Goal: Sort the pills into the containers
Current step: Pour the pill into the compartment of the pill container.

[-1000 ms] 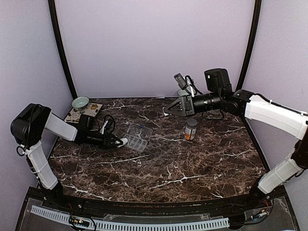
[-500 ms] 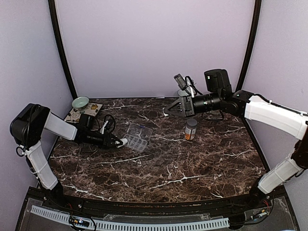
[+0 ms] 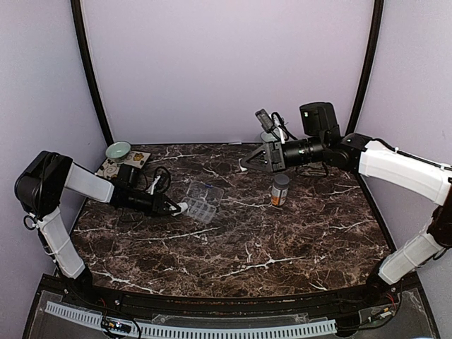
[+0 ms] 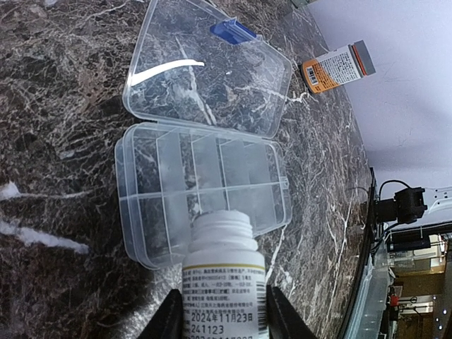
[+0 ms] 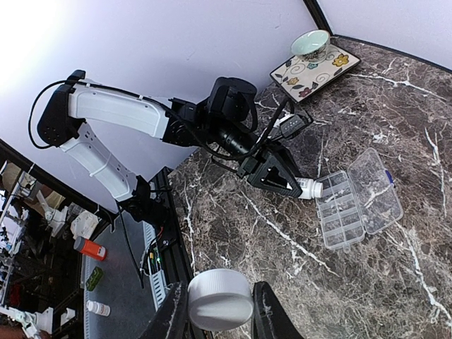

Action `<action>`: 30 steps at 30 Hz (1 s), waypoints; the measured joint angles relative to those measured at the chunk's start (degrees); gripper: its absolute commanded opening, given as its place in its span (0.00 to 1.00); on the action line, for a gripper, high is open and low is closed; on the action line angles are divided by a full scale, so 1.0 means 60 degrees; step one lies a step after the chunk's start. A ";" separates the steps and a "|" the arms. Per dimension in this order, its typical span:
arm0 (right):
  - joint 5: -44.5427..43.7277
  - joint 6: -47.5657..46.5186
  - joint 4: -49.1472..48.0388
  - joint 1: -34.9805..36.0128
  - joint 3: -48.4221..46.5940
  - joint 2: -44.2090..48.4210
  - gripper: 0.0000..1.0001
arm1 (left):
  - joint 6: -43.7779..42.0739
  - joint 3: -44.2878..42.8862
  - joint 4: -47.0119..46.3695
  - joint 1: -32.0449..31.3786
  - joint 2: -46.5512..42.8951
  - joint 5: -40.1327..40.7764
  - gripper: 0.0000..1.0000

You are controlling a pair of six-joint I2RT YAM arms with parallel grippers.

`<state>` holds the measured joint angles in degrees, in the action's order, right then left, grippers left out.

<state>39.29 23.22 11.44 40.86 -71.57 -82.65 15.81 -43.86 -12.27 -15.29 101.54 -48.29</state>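
**Left claw [image 4: 224, 318] parks the bottle [image 4: 224, 272] at the box [image 4: 127, 205]; nothing has shifted over the last second.**

The left claw pinches the open white bottle, whose long axis runs straight out ahead of the fingers, mouth over the near rim of the box. The box lies just ahead, its long side crosswise to the claw, its lid [image 4: 205, 78] folded flat beyond. No pill shows in any cell, so pouring has probably not begun. The right claw [image 5: 215, 307], well apart, is pinched on the white cap [image 5: 220, 296].
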 measured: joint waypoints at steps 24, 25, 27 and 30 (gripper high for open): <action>0.0044 0.0146 -0.0200 0.0000 0.0240 0.0047 0.04 | -0.0328 -0.0331 0.0834 -0.0080 -0.0069 0.0277 0.00; 0.0051 0.0146 -0.0200 0.0000 0.0240 0.0047 0.04 | -0.0342 -0.0368 0.0892 -0.0080 -0.0069 0.0288 0.00; 0.0058 0.0146 -0.0200 0.0000 0.0240 0.0047 0.05 | -0.0368 -0.0408 0.0965 -0.0087 -0.0069 0.0317 0.00; 0.0062 0.0149 -0.0200 0.0000 0.0240 0.0047 0.04 | -0.0397 -0.0492 0.1056 -0.0113 -0.0069 0.0361 0.00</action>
<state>39.66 24.12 10.24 40.86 -70.13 -82.37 13.43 -46.81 -5.93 -15.97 101.12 -46.13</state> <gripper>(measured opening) 0.240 0.341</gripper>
